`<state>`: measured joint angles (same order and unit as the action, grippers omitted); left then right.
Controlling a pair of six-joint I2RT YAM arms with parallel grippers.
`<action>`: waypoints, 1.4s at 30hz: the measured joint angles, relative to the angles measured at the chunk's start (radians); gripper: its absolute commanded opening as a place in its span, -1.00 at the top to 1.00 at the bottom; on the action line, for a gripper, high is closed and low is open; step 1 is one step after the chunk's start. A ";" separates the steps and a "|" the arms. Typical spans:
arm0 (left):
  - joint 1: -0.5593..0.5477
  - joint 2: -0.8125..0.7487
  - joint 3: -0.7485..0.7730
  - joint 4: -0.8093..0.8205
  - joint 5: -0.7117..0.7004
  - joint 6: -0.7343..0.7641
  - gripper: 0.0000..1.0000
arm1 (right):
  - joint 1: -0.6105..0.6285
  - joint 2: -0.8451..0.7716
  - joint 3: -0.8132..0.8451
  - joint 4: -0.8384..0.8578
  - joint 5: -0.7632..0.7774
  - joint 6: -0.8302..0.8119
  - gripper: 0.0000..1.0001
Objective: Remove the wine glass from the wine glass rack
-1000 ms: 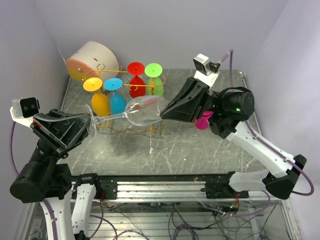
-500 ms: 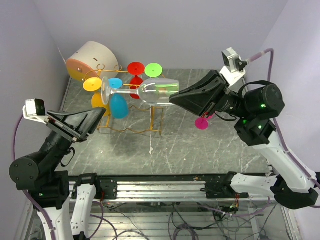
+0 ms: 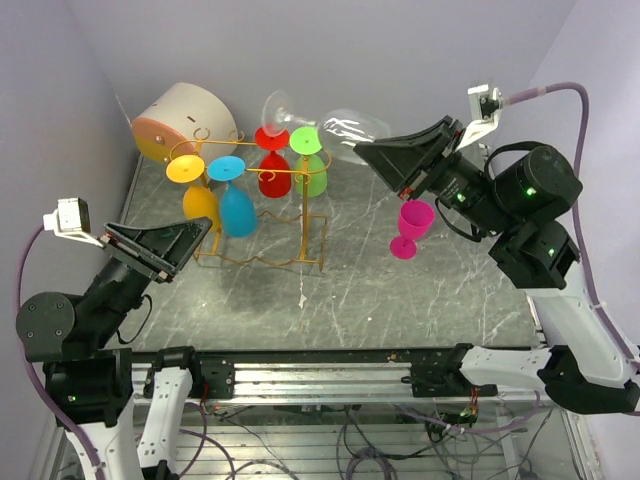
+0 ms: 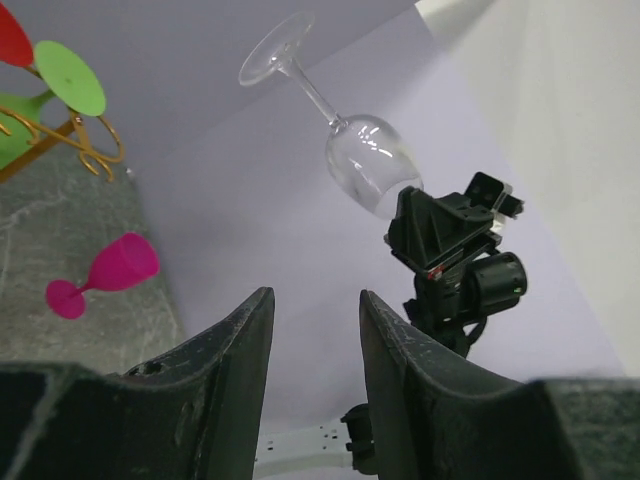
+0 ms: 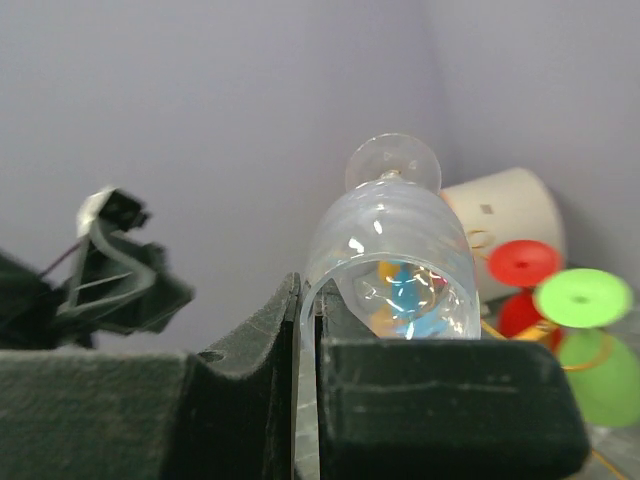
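Note:
A clear wine glass (image 3: 345, 128) is in the air above and behind the gold wire rack (image 3: 262, 262), tilted with its foot up and to the left. My right gripper (image 3: 372, 150) is shut on the glass's rim, one finger inside the bowl and one outside, as the right wrist view (image 5: 308, 300) shows. The glass (image 5: 395, 250) points away from that camera. My left gripper (image 3: 195, 230) is open and empty, high at the left of the rack; its fingers (image 4: 245, 340) frame the glass (image 4: 370, 165) far off. Orange, blue, red and green glasses hang on the rack.
A pink glass (image 3: 410, 225) stands on the grey table right of the rack, under my right gripper. A white-and-orange drum (image 3: 180, 120) lies at the back left. Walls close in on the left, back and right.
My right gripper has lifted the clear glass up and back to the right, clear of the rack. My left gripper has let go of the glass's foot and moved down.

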<state>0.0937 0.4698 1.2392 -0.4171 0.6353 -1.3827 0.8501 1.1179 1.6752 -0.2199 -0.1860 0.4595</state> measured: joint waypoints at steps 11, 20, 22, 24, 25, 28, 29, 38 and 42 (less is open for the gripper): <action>0.000 0.066 0.061 -0.182 -0.023 0.204 0.02 | 0.000 0.139 0.318 -0.309 0.525 -0.171 1.00; 0.000 0.115 0.071 -0.281 -0.030 0.328 0.04 | 0.000 0.281 0.484 -0.567 0.782 -0.187 1.00; 0.000 0.134 0.076 -0.307 -0.030 0.356 0.04 | -0.001 0.311 0.513 -0.637 0.794 -0.172 1.00; 0.000 0.163 0.090 -0.336 -0.031 0.388 0.05 | -0.003 0.333 0.526 -0.696 0.794 -0.155 1.00; 0.000 0.178 0.098 -0.351 -0.032 0.406 0.05 | -0.006 0.341 0.526 -0.726 0.789 -0.145 1.00; 0.000 0.211 0.125 -0.394 -0.047 0.450 0.05 | -0.031 0.357 0.510 -0.798 0.751 -0.119 1.00; 0.000 0.217 0.130 -0.402 -0.051 0.461 0.05 | -0.050 0.357 0.490 -0.814 0.727 -0.112 1.00; 0.000 0.209 0.134 -0.436 -0.059 0.496 0.05 | -0.253 0.319 0.172 -0.845 0.473 -0.093 1.00; 0.000 0.201 0.134 -0.445 -0.067 0.504 0.05 | -0.253 0.320 0.101 -0.842 0.380 -0.094 1.00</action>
<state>0.0937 0.6704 1.3735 -0.8619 0.5686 -0.8787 0.5976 1.4380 1.7760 -1.0615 0.1940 0.3656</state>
